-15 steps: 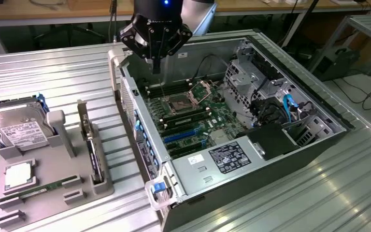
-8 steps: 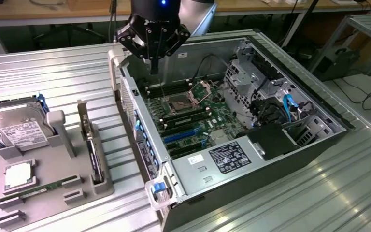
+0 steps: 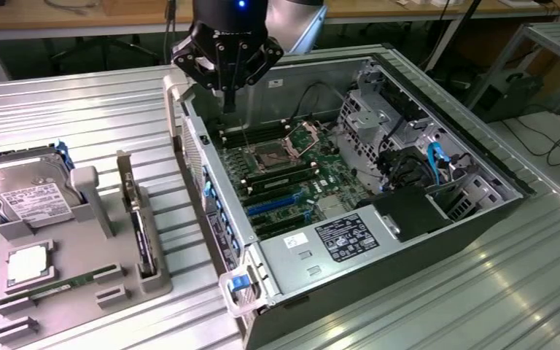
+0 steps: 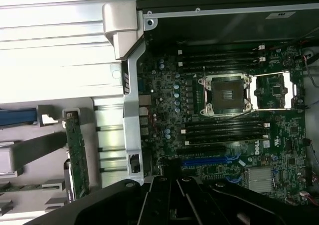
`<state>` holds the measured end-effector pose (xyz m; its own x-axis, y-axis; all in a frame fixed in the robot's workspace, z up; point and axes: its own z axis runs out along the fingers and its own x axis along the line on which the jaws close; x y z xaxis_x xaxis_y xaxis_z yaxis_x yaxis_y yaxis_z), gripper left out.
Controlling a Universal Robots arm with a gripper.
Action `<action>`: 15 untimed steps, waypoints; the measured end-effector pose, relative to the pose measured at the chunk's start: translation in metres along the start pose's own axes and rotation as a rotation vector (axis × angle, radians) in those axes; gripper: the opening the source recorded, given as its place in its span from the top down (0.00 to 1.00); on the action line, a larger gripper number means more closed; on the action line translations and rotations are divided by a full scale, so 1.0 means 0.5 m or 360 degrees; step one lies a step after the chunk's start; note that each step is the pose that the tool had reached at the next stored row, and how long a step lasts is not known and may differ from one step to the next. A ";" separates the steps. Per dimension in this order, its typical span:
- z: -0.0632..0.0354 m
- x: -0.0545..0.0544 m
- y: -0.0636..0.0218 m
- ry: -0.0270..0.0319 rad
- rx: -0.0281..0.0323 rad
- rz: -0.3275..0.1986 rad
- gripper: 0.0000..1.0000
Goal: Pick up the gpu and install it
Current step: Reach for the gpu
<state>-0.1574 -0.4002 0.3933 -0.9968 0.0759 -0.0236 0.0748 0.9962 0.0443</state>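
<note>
Now our pincer (image 3: 230,102) hangs closed and empty over the case (image 3: 195,146) rim, while the gpu (image 3: 144,237) stands on edge in the grey holder (image 3: 85,248) on the surface (image 3: 85,117), well apart. We judge a clean pick needs jaws squared to its thin edge.

Seeing an open computer case (image 3: 426,255) lying on the ribbed bench (image 3: 95,109), baring its green motherboard (image 3: 300,175). Seeing, at the exterior view's left, a grey holder (image 3: 76,299) carrying a hard drive (image 3: 32,204) and memory stick (image 3: 61,286).
</note>
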 end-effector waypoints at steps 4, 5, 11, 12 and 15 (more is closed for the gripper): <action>0.000 0.006 -0.001 0.00003 0.00001 0.0000 0.89; 0.000 0.008 -0.001 0.00003 0.00001 0.0000 0.89; -0.001 0.020 -0.003 0.00005 0.00001 -0.0001 0.89; -0.001 0.022 -0.003 0.00005 0.00001 -0.0001 0.89; -0.001 0.028 -0.004 0.00006 0.00001 -0.0001 0.89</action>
<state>-0.1715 -0.4013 0.3933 -0.9969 0.0750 -0.0233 0.0739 0.9963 0.0442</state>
